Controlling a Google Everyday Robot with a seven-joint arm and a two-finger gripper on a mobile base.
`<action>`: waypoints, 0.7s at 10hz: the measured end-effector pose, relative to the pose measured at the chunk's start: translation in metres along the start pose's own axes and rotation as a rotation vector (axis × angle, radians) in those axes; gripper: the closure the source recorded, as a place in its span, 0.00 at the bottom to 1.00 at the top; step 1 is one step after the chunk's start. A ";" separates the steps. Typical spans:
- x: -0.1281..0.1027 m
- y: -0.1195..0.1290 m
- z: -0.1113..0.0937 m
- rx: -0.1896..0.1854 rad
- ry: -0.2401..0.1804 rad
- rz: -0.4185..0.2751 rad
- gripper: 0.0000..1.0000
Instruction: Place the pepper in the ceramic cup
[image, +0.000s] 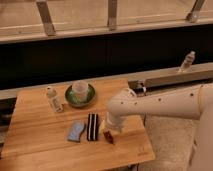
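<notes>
Low at centre frame, the claw (106, 131) hangs wide-set just over the pepper (109, 138), which lies on the tabletop (35, 145) beside a striped block (92, 126). Farther up-left, the ceramic cup (80, 90) sits on a green plate (70, 99).

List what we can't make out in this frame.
- Pepper: camera view, partly covered by the pincer hanging over it near the front of the table; contact unclear.
- Ceramic cup: inside mostly hidden by its near wall.
- Arm: runs off the right edge, base out of view.
- Bottle: label too small to read.
</notes>
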 end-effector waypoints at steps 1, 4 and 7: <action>-0.003 -0.003 0.005 0.000 0.012 -0.001 0.35; -0.008 -0.012 0.028 -0.006 0.067 0.001 0.35; -0.007 -0.011 0.044 -0.020 0.106 0.001 0.35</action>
